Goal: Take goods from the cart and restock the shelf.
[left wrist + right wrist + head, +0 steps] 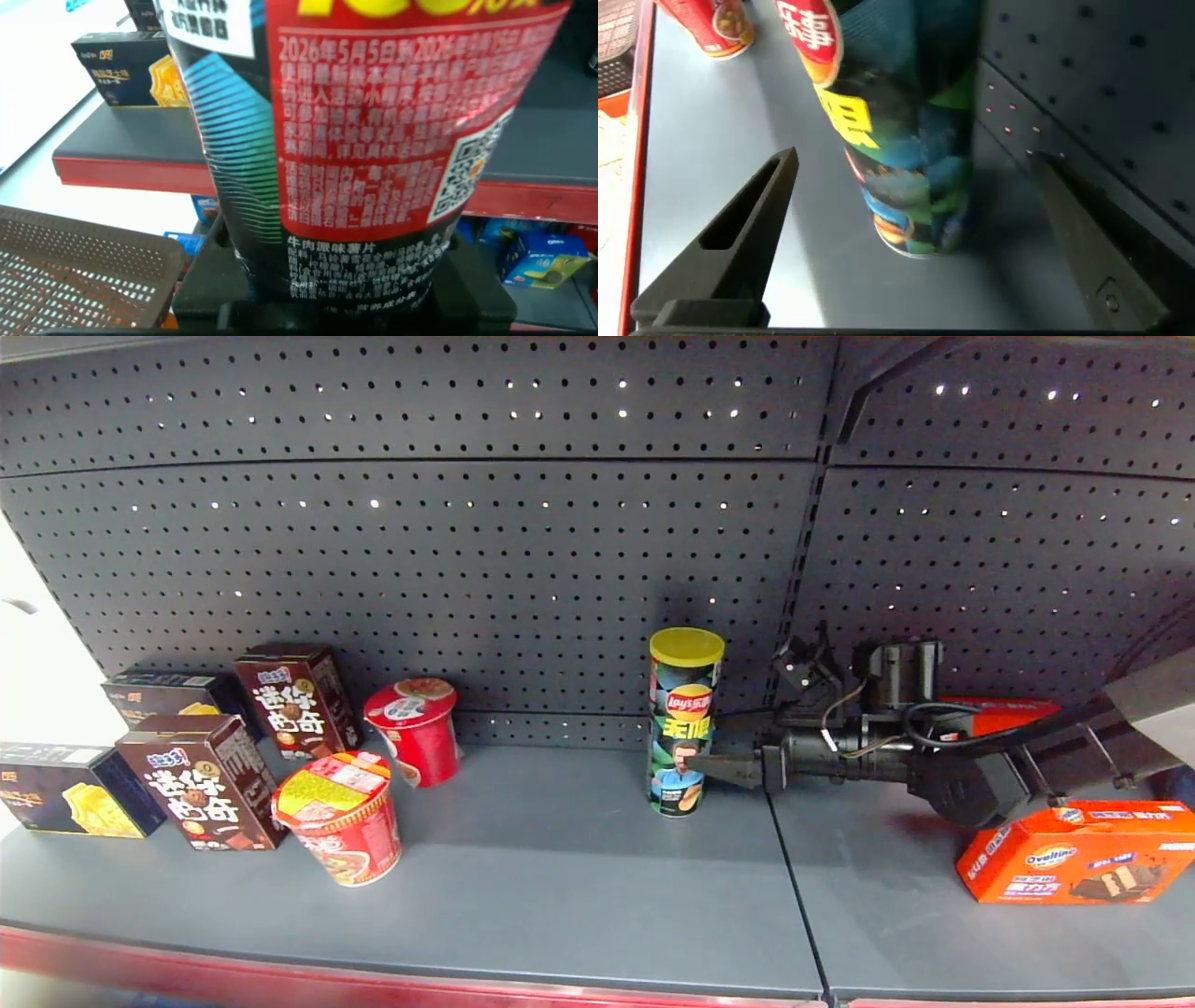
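Right wrist view: the right gripper (915, 159) has its jaws apart astride the upright chip can (896, 121) on the shelf (710, 140), while the left gripper (341, 291) jaws clamp a second tube (355, 140).

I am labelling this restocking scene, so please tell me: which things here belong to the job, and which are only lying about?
Job: chip can, right hand open around it; red-and-black can in left hand; shelf; cart.
Lying about: noodle cups, brown boxes, orange box, dark boxes.
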You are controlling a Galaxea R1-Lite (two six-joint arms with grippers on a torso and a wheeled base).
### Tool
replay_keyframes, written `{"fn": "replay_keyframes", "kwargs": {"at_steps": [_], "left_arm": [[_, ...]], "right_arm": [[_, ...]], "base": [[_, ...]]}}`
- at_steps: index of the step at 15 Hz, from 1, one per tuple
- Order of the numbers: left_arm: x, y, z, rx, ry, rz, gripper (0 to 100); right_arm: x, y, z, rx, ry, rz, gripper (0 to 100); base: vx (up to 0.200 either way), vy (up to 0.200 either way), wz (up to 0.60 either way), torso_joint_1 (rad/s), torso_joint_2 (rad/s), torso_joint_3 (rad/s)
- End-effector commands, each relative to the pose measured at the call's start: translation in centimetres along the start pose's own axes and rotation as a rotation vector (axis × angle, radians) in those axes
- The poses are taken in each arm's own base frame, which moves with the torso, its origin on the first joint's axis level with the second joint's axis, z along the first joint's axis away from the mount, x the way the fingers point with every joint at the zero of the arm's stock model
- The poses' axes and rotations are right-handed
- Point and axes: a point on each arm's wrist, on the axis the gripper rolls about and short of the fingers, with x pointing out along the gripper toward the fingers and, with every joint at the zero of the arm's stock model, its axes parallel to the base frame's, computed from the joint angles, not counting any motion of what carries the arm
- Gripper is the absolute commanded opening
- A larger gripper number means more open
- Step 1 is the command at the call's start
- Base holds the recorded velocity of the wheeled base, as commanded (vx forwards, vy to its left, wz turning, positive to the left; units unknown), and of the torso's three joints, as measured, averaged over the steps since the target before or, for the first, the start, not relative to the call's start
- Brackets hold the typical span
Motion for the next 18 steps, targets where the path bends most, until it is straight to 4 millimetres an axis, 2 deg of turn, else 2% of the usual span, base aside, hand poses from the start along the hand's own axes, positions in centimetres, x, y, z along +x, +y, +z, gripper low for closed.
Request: {"fn": "replay_keyframes", "kwargs": {"at_steps": [1,6,12,15,16,18], "left_arm": [[0.1,0.0,-0.2,0.001,0.005,0.000,0],[0.1,0.0,-0.2,-0.001,0.005,-0.001,0],[0.0,0.0,-0.2,-0.001,0.003,-0.001,0],[0.0,0.0,-0.2,-0.002,0.000,0.002,0],[0.0,0.0,-0.3,-0.001,0.002,0.002,0],[0.0,0.0,-0.3,-0.001,0.005,0.002,0]], "right_arm": [[0.7,0.1,-0.2,0.000,0.004,0.013,100],[2.2,0.1,-0.1,0.000,0.010,0.036,100],[4.4,-0.2,-1.0,0.001,0.024,0.023,100],[4.7,-0.2,-0.9,-0.005,0.017,0.028,100],[4.7,-0.1,-0.9,-0.006,0.016,0.028,0],[4.3,0.1,-0.2,-0.011,0.010,0.014,0]], "base": [[0.000,0.000,0.00,0.000,0.00,0.000],[0.000,0.000,0.00,0.000,0.00,0.000],[0.000,0.000,0.00,0.000,0.00,0.000],[0.000,0.000,0.00,0.000,0.00,0.000],[0.000,0.000,0.00,0.000,0.00,0.000],[0.000,0.000,0.00,0.000,0.00,0.000]]}}
